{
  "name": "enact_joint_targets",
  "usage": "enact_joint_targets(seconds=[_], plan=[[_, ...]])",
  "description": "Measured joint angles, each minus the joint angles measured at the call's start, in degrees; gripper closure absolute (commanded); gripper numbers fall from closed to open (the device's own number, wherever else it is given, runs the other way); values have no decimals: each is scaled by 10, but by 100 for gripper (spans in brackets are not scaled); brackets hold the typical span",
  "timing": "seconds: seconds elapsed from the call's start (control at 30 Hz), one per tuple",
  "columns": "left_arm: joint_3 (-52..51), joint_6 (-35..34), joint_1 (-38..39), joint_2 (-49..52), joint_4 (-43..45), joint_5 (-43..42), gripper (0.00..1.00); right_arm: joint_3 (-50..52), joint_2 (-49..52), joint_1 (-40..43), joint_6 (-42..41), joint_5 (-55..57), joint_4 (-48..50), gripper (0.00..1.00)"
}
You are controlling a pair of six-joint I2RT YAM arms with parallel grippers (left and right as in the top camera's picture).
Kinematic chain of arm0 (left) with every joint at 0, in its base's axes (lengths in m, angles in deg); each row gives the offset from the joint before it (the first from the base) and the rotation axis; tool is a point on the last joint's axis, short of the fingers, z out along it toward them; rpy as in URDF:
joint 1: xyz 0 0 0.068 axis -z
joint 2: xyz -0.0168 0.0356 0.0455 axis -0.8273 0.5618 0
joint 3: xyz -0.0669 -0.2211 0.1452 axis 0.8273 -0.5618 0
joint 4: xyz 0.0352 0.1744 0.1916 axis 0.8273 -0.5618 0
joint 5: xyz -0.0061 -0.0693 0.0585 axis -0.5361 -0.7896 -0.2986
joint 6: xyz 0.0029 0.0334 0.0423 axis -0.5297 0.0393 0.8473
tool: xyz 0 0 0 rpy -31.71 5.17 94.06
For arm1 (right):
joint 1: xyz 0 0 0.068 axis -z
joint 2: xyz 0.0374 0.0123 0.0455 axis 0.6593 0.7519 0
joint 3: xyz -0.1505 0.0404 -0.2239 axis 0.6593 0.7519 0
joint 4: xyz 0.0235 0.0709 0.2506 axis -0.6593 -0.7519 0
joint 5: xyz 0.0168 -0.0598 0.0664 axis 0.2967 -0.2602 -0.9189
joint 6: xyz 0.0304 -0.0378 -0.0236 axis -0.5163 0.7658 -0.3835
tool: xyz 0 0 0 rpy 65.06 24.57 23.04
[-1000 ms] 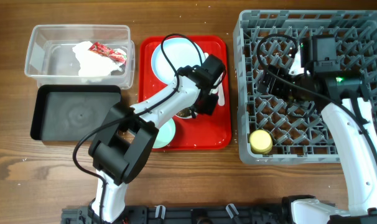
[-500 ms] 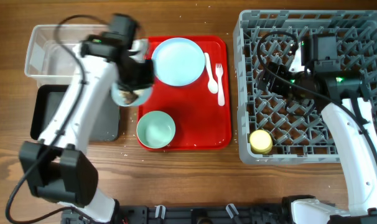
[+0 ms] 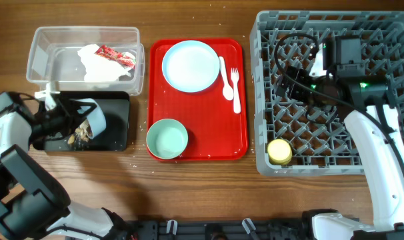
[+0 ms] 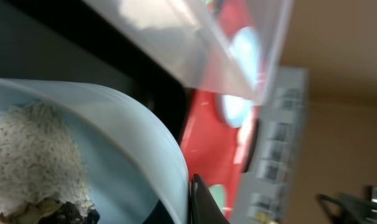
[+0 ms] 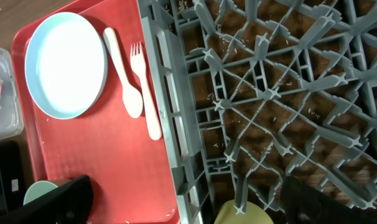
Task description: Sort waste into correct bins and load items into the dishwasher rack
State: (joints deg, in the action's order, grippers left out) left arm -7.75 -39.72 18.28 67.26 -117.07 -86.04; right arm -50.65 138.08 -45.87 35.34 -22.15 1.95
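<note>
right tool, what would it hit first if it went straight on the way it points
Most likely the dishwasher rack: the right tool points open into its lattice floor, near the wall beside the red tray. Depth is unclear; a peg may come first.

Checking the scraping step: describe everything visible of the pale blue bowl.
The pale blue bowl, smooth plastic by its look, is tipped on its side over the black tray, its rim gripped by the left pincer. Whitish rice-like scraps with brown bits lie inside it. Whether it touches the tray is unclear.

Tilted pale blue bowl [image 3: 93,117] over black tray [image 3: 118,124]
</note>
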Motion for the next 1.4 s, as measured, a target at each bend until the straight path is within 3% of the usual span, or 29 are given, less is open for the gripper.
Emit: enact_joint_targets(seconds=[0.17,0.37,0.53,0.73,0.9,1.07,1.2,1.3,1.4], plan=[[0,-8,-57,0,0,-171,96,0,0,0,0,-8,0,2],[0,-115,-70,0,0,-265,96,0,0,0,0,-18,-1,2],[0,-217,-70,0,5,-278,96,0,0,0,0,-25,-1,3],[-4,-271,-70,0,98,-237,96,0,0,0,0,-26,-1,2],[-4,-293,-55,0,114,-205,96,0,0,0,0,-27,-1,2],[1,-296,97,-60,141,-124,96,0,0,0,13,-30,0,2],[34,-299,343,-139,189,87,96,0,0,-1,17,-30,3,1],[35,-294,532,-122,190,284,96,0,0,-1,18,-30,5,0],[35,-285,653,-69,191,439,96,0,0,-1,19,-30,7,0]])
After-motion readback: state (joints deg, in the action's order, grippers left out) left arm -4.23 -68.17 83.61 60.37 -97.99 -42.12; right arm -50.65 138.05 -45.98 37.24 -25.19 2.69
